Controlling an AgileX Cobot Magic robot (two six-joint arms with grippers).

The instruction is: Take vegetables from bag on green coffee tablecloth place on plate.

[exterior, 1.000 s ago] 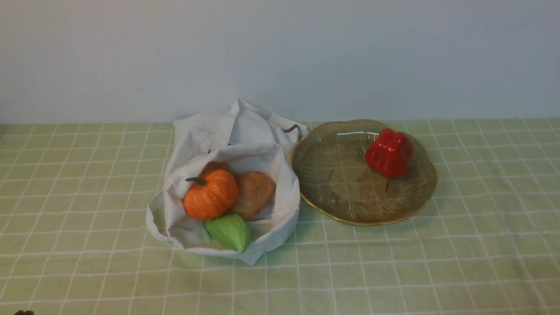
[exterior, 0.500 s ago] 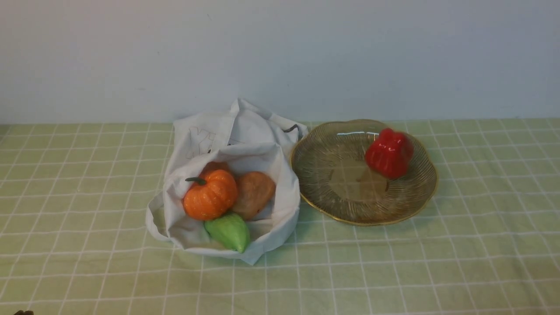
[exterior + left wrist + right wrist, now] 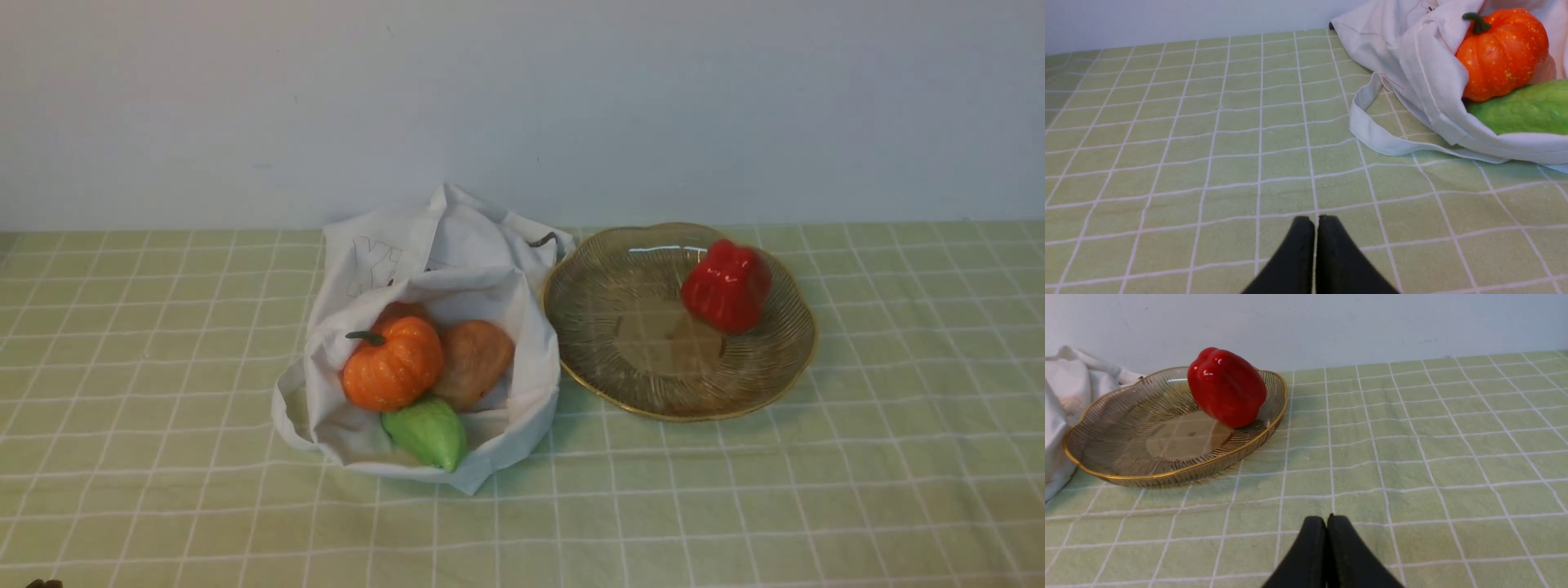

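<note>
The left gripper point(image 3: 1316, 222) has its two dark fingers brought together, with nothing between them, and hangs over the pale green tablecloth point(image 3: 188, 523). The right gripper point(image 3: 1327, 520) is likewise closed and holds nothing, its fingertips over the same white-lined cloth.

Outward from the two grippers, well apart from both, a white cloth bag point(image 3: 535, 408) lies left of centre, its mouth gaping so that the contents show. Inside, the orange pumpkin point(image 3: 393, 363) sits towards the left with its dark green stem pointing left. The green gourd point(image 3: 426, 433) lies nearer the robot, touching the pumpkin, its pointed end towards the near edge of the bag. To the pumpkin's right rests a brown potato-like lump point(image 3: 475, 363), and another brownish piece point(image 3: 404, 310) shows partly hidden behind the pumpkin.

Just to the right of the bag stands the olive-tinted glass plate point(image 3: 600, 310), ribbed and edged in wavy gold. The glossy red bell pepper point(image 3: 727, 286) rests in it, towards the far right side. Beyond the cloth rises a plain pale wall point(image 3: 522, 106).
</note>
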